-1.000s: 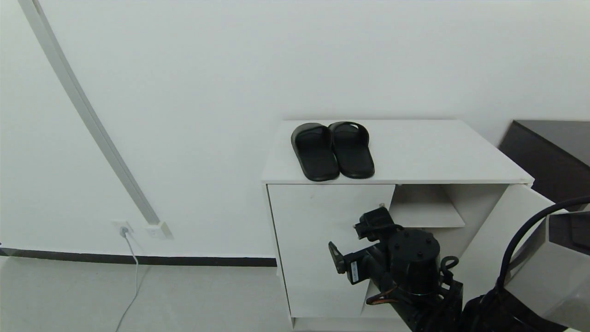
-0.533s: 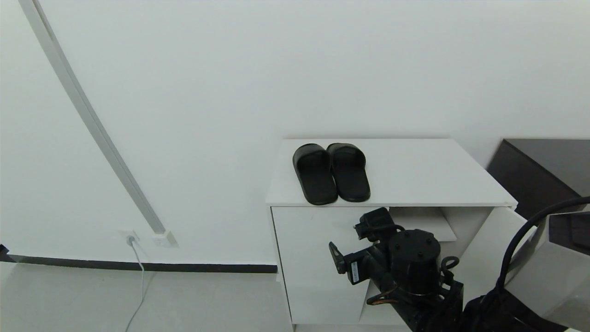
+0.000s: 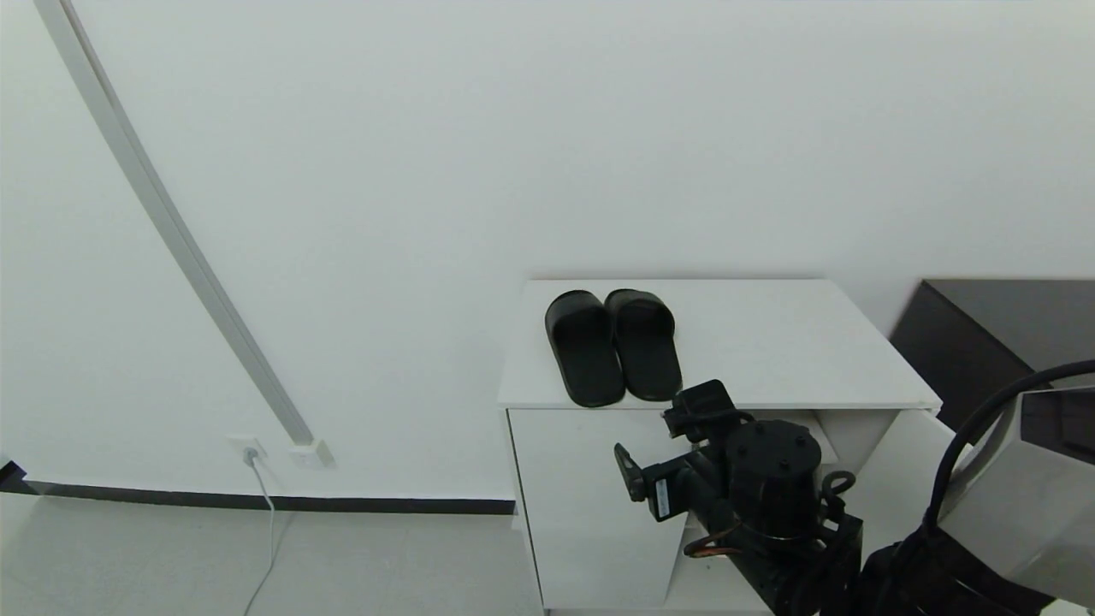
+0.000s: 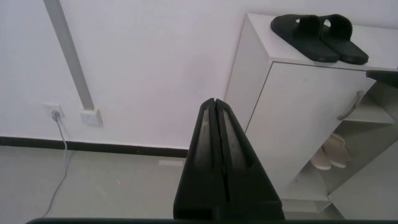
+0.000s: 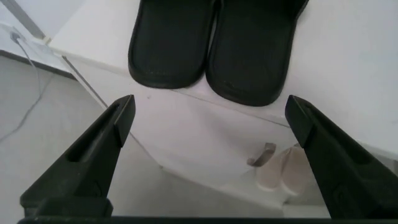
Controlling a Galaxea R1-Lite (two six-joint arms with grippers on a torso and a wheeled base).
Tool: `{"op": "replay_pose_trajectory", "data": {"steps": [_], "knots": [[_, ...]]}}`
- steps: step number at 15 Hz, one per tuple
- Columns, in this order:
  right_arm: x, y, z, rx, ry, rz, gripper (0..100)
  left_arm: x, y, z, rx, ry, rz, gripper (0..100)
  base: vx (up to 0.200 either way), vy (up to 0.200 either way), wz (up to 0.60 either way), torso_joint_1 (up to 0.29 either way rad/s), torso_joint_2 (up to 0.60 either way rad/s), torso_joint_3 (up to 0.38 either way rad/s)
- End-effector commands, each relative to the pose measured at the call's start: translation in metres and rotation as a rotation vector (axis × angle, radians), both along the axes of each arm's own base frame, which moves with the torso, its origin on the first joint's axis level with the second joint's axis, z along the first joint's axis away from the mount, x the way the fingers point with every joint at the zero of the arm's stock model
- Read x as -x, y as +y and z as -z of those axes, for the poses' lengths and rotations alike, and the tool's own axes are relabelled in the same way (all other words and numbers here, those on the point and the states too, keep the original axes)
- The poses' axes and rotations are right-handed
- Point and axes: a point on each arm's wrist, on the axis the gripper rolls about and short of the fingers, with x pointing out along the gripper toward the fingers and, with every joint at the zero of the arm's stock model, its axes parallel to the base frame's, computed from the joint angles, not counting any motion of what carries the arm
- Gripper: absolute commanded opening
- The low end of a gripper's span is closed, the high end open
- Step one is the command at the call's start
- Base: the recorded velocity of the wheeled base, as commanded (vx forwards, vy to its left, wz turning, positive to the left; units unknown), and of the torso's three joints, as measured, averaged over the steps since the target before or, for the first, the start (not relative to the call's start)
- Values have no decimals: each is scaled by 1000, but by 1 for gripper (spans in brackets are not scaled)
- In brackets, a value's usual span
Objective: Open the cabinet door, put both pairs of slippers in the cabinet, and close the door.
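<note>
The black slippers (image 3: 613,346) lay side by side on the top of the cabinet (image 3: 770,342), near its front edge, which I judged put them within easy reach from the front. The right door (image 3: 898,462) stood swung open, while the left door (image 4: 298,124) was shut with its handle (image 4: 350,106) at the inner edge. Through the opening I could see a light pair of slippers (image 4: 328,151) on a low shelf inside, so I took half of the stowing as done and the black pair as what was left.

My right hand (image 5: 209,106) sat in front of the cabinet, just below the level of its top, with its fingers spread wide and nothing between them. The black pair lay straight ahead in the gap as the wrist camera saw it. I read that wide spread as preparation for gripping the slippers.

My left hand (image 4: 215,124) had its fingers pressed flat together and held nothing. It was well off to the cabinet's left side, parked where it could not foul the open door or the right arm's path.
</note>
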Motion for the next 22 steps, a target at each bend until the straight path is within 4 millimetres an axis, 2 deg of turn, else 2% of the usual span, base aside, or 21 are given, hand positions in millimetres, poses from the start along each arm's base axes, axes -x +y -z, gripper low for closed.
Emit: {"op": "replay_pose_trajectory", "data": {"steps": [1, 6, 9, 12, 15, 19, 22], "knots": [[-1, -1, -1, -3, -2, 3, 100, 0, 0, 0, 0, -1, -1, 0, 0, 0, 0, 173, -364, -203], [-6, -3, -7, -15, -74, 9, 100, 0, 0, 0, 0, -1, -2, 0, 0, 0, 0, 89, -189, -96], [-24, 3, -16, 0, -32, 36, 100, 0, 0, 0, -1, -1, -2, 0, 0, 0, 0, 0, 0, 0], [-39, 19, -48, -66, 29, 60, 100, 0, 0, 0, -3, -1, -1, 0, 0, 0, 0, 0, 0, 0], [-46, 31, -69, -128, 140, 119, 100, 0, 0, 0, -3, -1, -1, 0, 0, 0, 0, 0, 0, 0], [-45, 43, -52, -107, 174, 105, 100, 0, 0, 0, -3, -1, -1, 0, 0, 0, 0, 0, 0, 0], [-47, 45, -44, -114, 168, 106, 100, 0, 0, 0, -4, -1, 1, 0, 200, 0, 0, -1, -4, 1]]}}
